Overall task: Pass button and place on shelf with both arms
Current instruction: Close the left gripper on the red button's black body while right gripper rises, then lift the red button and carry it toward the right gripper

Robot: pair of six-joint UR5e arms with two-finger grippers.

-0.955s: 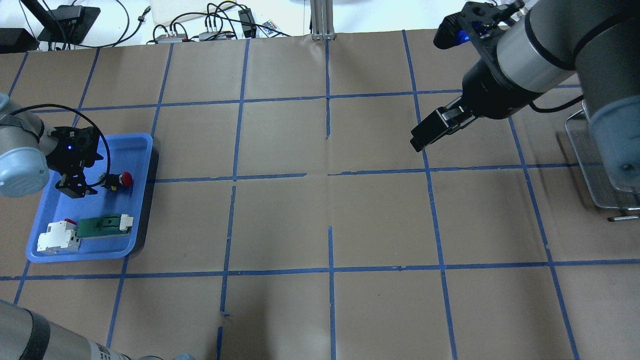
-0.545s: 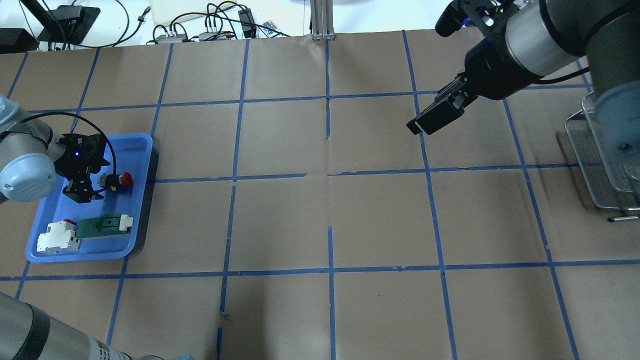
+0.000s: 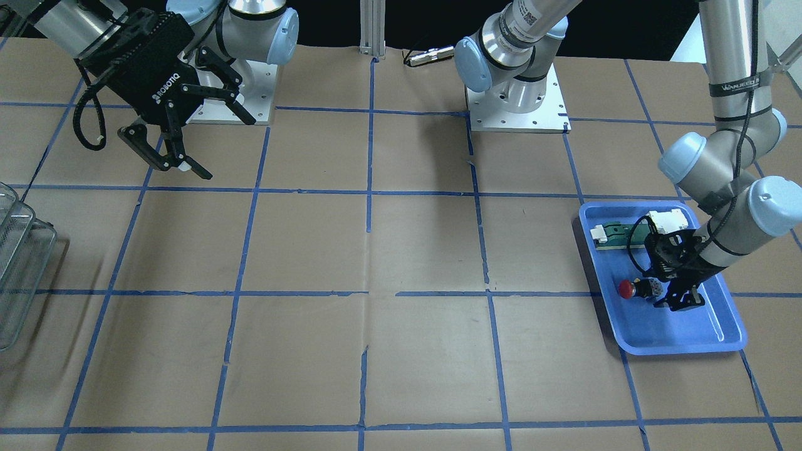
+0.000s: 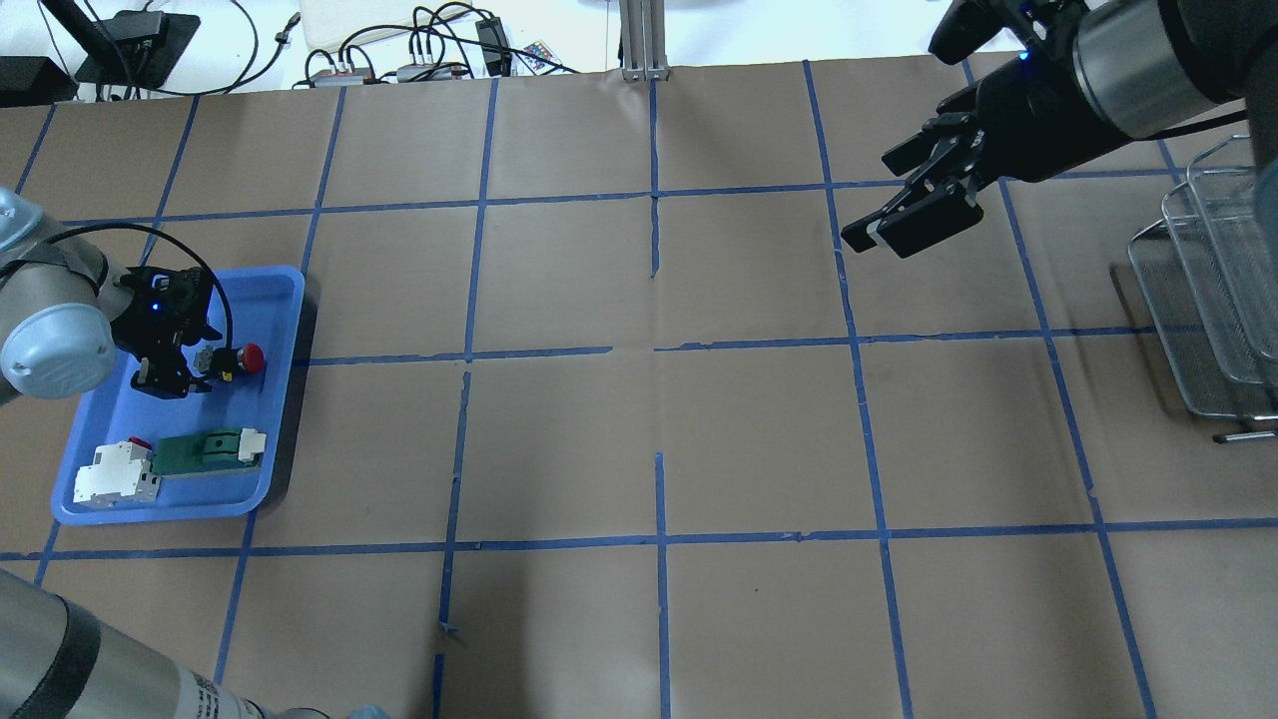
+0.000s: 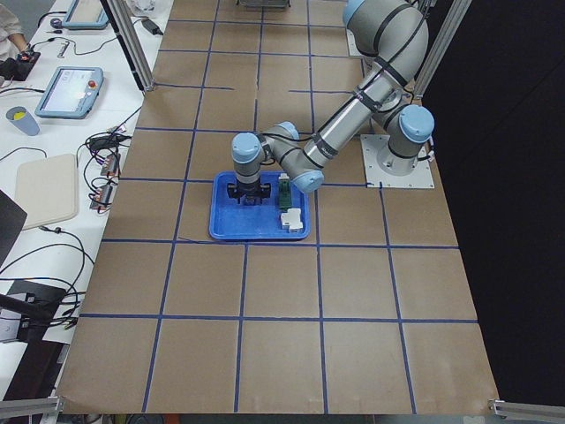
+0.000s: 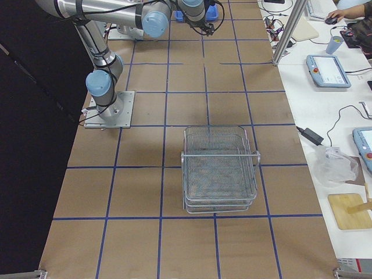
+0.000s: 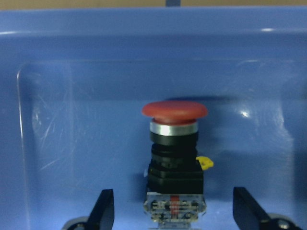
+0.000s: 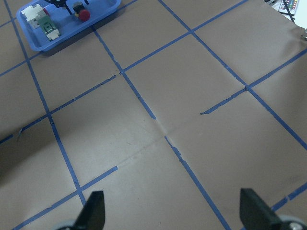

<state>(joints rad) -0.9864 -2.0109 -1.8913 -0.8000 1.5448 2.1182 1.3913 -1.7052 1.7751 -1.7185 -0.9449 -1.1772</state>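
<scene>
While left fingers (image 7: 104, 208) and right fingers (image 8: 93, 208) gape, the button (image 7: 174, 143) (glossy, mushroom-capped) lies sideways.

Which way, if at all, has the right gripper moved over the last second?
Yes. In the overhead view the right gripper has shifted up.

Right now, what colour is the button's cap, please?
Red; the button shows best in the left wrist view.

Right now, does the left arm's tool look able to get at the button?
Probably yes. The left tool hangs open just behind the button in the blue tray, fingers either side of its rear block, not yet gripping it.
</scene>
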